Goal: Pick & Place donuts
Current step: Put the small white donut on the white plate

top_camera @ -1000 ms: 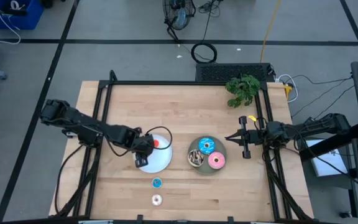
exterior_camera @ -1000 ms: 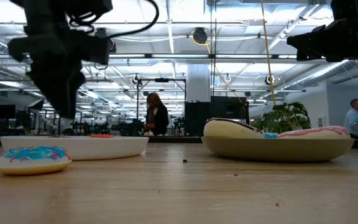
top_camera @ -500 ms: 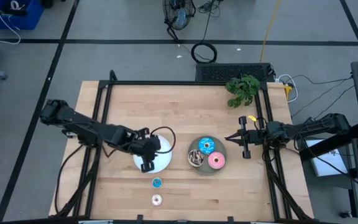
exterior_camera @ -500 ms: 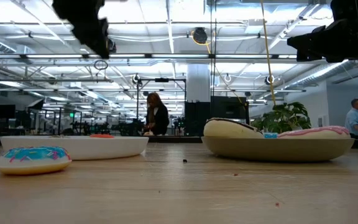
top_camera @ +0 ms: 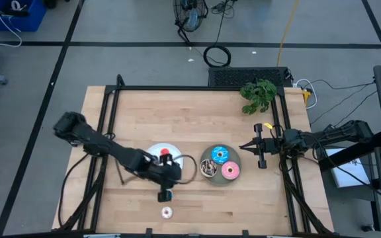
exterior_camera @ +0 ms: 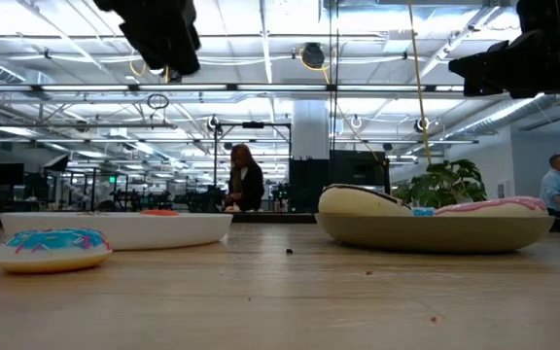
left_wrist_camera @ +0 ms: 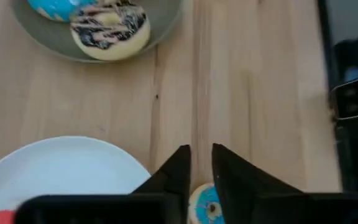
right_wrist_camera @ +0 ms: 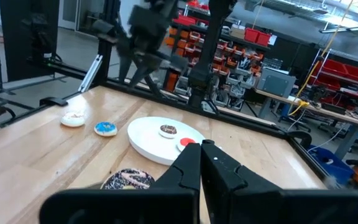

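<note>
A tiny blue donut [left_wrist_camera: 205,205] lies flat on the wood, with a tiny white donut [top_camera: 167,212] nearer the front edge. My left gripper [left_wrist_camera: 201,163] hangs well above the blue one [exterior_camera: 52,248], fingers a narrow gap apart and nothing between them. The white plate [top_camera: 152,157] holds a red donut [top_camera: 165,153] and a tiny brown donut [right_wrist_camera: 168,130]. The grey plate [top_camera: 211,178] carries blue [top_camera: 219,155], brown [top_camera: 209,168] and pink [top_camera: 230,170] donuts. My right gripper [top_camera: 262,147] waits shut at the table's right edge.
A green plant [top_camera: 259,94] stands at the far right corner. A black frame [top_camera: 197,88] runs around the tabletop. Bare wood lies across the far half of the table and to the left of the white plate. People show in the room beyond the table.
My left gripper has left the white plate, risen, and travelled toward the table's near edge and a little to the right. It now hangs over the tiny blue donut. The donuts and plates have stayed in place.
</note>
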`<state>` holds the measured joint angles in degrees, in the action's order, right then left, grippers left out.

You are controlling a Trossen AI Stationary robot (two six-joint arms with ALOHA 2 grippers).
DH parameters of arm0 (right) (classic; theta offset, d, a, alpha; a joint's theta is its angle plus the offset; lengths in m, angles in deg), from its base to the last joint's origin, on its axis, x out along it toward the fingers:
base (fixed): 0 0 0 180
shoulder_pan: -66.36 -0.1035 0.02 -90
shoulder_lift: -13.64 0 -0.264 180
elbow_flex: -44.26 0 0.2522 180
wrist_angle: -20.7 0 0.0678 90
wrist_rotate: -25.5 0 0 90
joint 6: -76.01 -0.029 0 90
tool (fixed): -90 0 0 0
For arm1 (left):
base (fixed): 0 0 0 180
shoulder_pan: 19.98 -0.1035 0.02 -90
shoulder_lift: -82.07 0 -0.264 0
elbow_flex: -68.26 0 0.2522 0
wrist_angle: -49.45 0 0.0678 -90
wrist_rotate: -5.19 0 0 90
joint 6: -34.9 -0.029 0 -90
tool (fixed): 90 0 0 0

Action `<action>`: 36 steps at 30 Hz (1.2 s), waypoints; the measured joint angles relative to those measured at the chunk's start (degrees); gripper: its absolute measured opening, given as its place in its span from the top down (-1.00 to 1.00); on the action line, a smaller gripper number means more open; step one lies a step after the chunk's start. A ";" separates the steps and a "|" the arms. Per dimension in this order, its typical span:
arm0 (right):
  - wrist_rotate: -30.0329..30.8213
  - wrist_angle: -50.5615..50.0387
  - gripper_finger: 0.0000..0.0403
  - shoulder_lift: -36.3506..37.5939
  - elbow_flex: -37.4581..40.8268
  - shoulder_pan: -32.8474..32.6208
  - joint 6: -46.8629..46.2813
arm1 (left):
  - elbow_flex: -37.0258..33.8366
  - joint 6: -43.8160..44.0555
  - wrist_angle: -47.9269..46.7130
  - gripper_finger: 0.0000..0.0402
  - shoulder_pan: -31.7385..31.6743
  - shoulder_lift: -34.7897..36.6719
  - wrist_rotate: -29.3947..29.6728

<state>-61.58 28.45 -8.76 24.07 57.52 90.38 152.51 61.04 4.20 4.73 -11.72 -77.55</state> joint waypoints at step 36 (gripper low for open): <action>-0.02 -0.35 1.00 -0.90 0.00 0.02 -0.15 | 21.87 -16.74 -18.57 0.31 1.58 -20.47 0.35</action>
<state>-61.60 28.10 -9.65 24.07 57.54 90.23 174.38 44.29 -14.37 6.31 -32.19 -77.20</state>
